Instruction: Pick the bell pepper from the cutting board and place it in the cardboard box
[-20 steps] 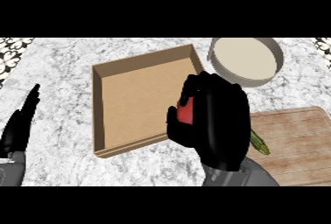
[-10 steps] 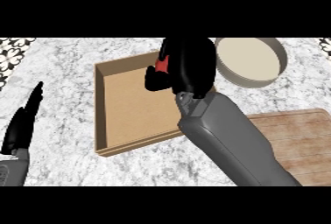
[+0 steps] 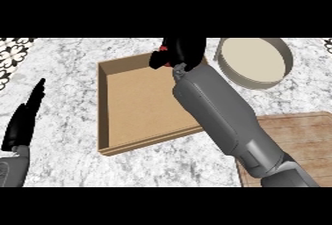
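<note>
The fingers (image 3: 162, 59) of the right hand (image 3: 185, 50) are curling tightly round the bell pepper (image 3: 168, 64). They are hiding nearly all of it, so from here I am seeing only slivers of red between the black. The pepper is hanging in that grasp above the far right corner of the cardboard box (image 3: 102, 110), right over the far wall rather than the open floor. I cannot tell how high it is hanging above the box.

The grey forearm is stretching across the box's right wall, coming from the cutting board (image 3: 301, 132) off the box's near right side.

To my eye the step in hand is the drop. I think it would go best if the hand were drawing in toward the middle of the box and sinking below the rim before the fingers are opening. Letting go here is risking the pepper catching the wall and rolling out toward the round white bowl (image 3: 253, 81) just right of the box.

The left hand (image 3: 24, 121) is resting open, fingers up, well left of the box.
</note>
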Controlling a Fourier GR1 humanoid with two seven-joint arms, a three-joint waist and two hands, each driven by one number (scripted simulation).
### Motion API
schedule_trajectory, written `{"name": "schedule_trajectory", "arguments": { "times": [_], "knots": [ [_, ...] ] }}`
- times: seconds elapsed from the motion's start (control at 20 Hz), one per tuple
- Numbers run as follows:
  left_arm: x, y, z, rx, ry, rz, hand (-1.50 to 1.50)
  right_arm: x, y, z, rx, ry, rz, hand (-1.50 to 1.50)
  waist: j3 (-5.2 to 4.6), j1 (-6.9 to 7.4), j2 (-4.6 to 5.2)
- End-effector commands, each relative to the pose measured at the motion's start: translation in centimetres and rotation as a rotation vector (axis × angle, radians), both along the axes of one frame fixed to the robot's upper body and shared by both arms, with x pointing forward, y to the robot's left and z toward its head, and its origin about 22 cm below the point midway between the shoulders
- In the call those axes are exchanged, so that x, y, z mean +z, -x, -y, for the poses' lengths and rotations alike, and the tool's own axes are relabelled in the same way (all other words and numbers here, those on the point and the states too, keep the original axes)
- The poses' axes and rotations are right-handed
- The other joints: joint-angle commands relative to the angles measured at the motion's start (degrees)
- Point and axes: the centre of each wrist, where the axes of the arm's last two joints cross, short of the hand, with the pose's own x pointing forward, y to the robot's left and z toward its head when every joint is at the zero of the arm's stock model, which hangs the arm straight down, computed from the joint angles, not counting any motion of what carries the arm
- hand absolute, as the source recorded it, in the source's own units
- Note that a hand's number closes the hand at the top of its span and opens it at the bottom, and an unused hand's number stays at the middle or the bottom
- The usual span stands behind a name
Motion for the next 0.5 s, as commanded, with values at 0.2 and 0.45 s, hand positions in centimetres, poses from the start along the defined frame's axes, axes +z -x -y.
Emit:
{"name": "schedule_trajectory", "arguments": {
  "times": [0.2, 0.45],
  "knots": [
    [0.6, -1.8, 0.4, 0.002, 0.012, 0.014, 0.00, -3.3, -2.7, 1.9, -0.117, -0.193, -0.105, -1.50, 0.00, 0.71, 0.61],
    [1.0, -0.9, -0.8, -0.015, 0.012, 0.014, 0.00, -4.2, -3.3, 2.5, -0.074, -0.224, -0.026, -1.50, 0.04, 1.41, 0.62]
  ]
}}
